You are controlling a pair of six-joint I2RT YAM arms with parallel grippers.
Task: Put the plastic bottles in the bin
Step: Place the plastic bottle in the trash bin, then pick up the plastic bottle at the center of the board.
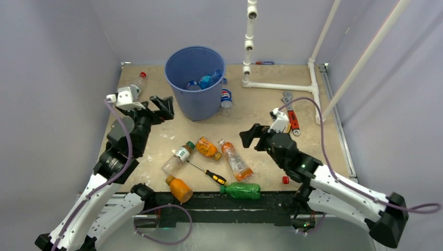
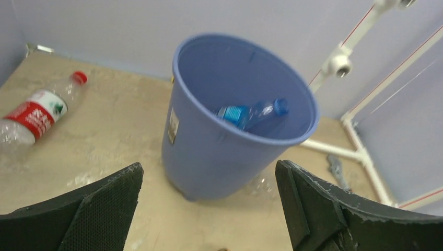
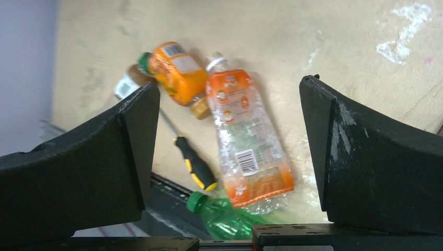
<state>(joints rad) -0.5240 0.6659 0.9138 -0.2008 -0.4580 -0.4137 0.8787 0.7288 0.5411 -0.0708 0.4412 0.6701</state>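
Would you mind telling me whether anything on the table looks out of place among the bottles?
Yes. A screwdriver lies among the bottles near the front edge, and a red-handled wrench lies at the far right; neither is a bottle. What looks like a loose red cap lies right of the green bottle.
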